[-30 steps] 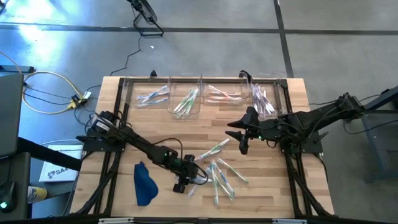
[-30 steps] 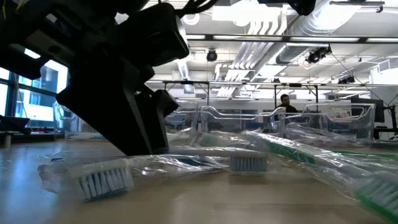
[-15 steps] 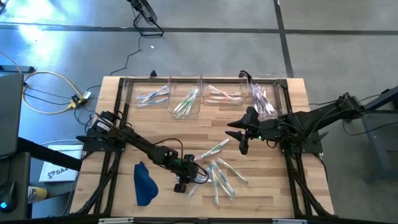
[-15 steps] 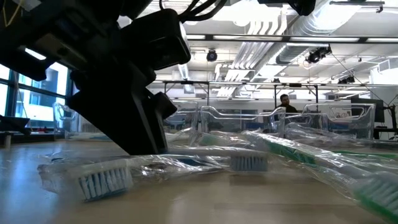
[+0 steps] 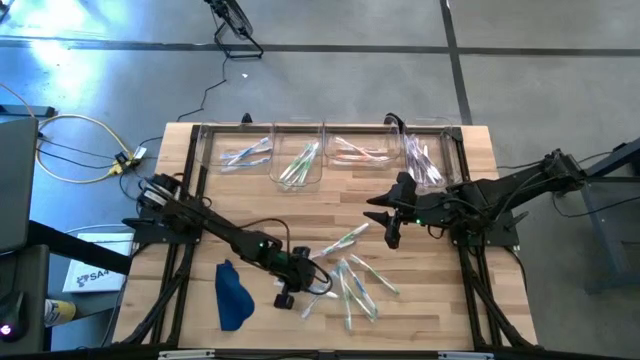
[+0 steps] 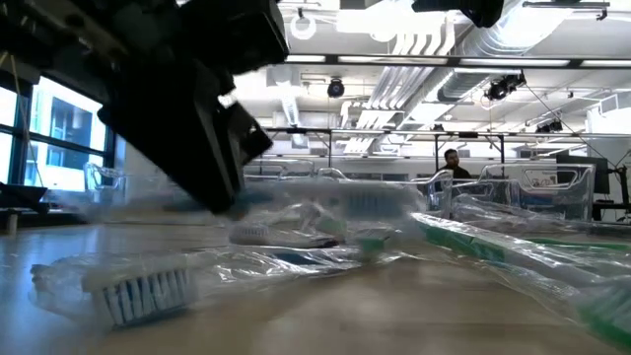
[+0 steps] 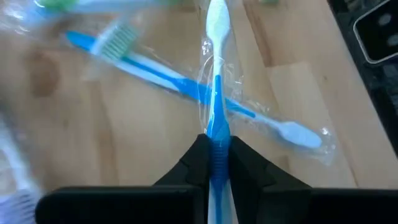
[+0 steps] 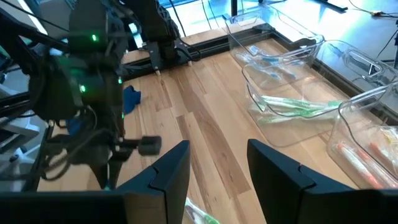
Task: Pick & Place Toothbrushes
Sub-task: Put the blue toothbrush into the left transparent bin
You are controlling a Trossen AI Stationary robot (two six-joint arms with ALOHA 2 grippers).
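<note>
Blue-handled toothbrush (image 7: pixel 216 124) sits clamped in the left gripper (image 7: pixel 216 158), its long axis running straight out from the jaws above the near pile (image 5: pixel 350 285); the right gripper (image 8: pixel 217 163) waits open, nearer the far bins (image 5: pixel 300 150).

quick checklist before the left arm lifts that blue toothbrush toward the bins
1. Grip: left pincer closed on the blue toothbrush handle, centred between the fingers: ok.
2. Single pick: a second blue toothbrush lies crossed under the held one; whether its wrapper will drag along: cannot tell.
3. Right pincer open, empty, waiting away from the pile: ok.
4. Bins in a row at the table's far edge, open on top: ok.
5. Blue cloth lies beside the left arm, off the way to the bins: ok.
</note>
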